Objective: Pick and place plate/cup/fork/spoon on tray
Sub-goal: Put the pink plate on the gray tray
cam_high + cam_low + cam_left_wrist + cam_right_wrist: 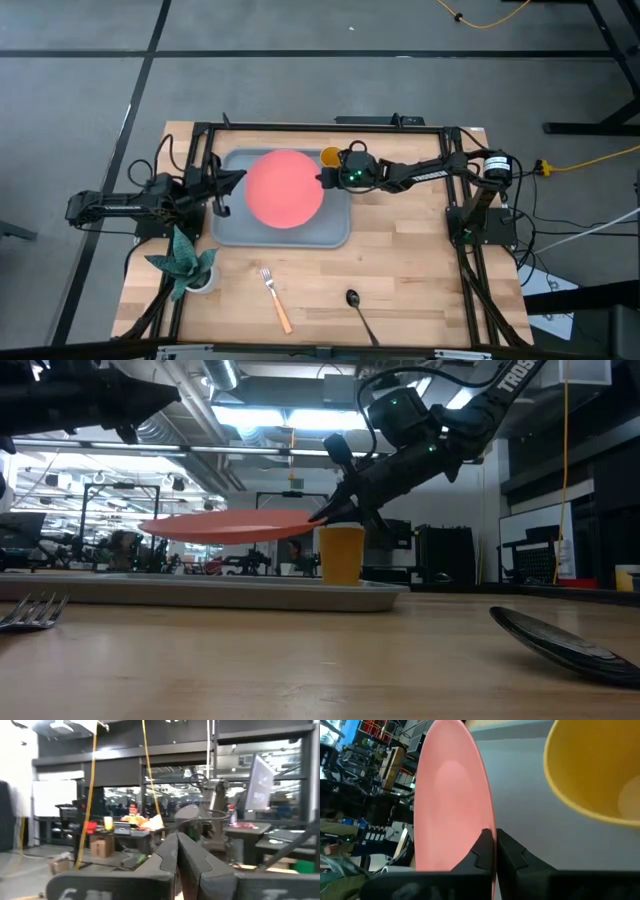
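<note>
Right hand (326, 178), frame centre, clamps the plate's (284, 188) rim, holding it above the tray (335, 232); cup (330, 157) stands at tray's upper-right corner. Left hand (232, 180) waits closed, frame left.

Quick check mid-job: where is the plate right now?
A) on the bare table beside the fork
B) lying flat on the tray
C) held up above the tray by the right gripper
C: in the low view the plate hangs clear above the tray, its edge pinched by the right gripper.
</note>
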### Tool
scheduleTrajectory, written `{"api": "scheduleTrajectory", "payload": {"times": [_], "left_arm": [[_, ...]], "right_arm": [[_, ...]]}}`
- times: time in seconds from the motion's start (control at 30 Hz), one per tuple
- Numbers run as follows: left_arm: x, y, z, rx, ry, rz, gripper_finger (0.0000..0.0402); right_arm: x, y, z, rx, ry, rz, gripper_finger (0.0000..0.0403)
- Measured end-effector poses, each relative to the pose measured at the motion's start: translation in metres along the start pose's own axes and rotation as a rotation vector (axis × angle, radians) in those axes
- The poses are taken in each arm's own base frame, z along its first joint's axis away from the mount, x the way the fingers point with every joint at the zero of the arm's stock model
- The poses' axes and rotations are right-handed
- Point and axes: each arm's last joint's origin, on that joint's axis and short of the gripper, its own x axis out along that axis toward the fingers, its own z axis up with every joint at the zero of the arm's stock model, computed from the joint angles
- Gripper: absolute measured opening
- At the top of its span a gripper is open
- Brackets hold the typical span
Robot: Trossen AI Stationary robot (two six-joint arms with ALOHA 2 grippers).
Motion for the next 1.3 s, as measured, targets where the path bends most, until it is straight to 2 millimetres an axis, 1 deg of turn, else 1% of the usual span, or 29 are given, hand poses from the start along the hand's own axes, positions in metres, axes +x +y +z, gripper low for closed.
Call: {"api": "scheduleTrajectory", "payload": {"times": [0.13,0.33,0.4,0.5,0.67,0.77,0.83,0.97,1.07,1.17,1.3], "left_arm": [[0.0,0.001,0.002,0.004,-0.023,0.019,0.0],[0.0,0.0,-0.003,-0.104,0.033,0.016,0.0],[0.0,0.0,-0.004,-0.112,0.037,0.017,0.0],[0.0,0.0,-0.003,-0.112,0.035,0.017,0.0],[0.0,0.0,-0.003,-0.112,0.034,0.018,0.0],[0.0,0.0,-0.003,-0.113,0.034,0.018,0.0],[0.0,0.0,-0.004,-0.129,0.038,0.018,0.0],[0.0,0.0,-0.004,-0.182,0.043,0.018,0.0],[0.0,0.0,-0.004,-0.214,0.043,0.019,0.0],[0.0,0.0,-0.005,-0.241,0.049,0.019,0.0],[0.0,-0.001,-0.006,-0.244,0.058,0.013,0.0]], "right_arm": [[0.0,0.0,0.0,-0.001,-0.017,-0.009,0.0002],[0.0,-0.001,0.002,0.026,-0.056,-0.031,0.0002],[0.0,0.002,0.004,0.03,-0.069,-0.03,0.0002],[0.002,0.01,0.008,0.02,-0.097,-0.021,0.0002],[0.003,0.033,0.008,-0.058,-0.133,-0.027,0.0002],[0.003,0.037,0.001,-0.082,-0.103,-0.087,0.0002],[0.003,0.039,-0.002,-0.087,-0.119,-0.108,0.0002],[0.002,0.039,-0.008,-0.047,-0.106,-0.144,0.0002],[0.01,0.031,-0.021,-0.015,-0.107,-0.193,0.0002],[0.021,0.025,-0.034,0.022,-0.096,-0.186,0.0002],[0.032,0.019,-0.041,0.049,-0.104,-0.161,0.0002]]}}
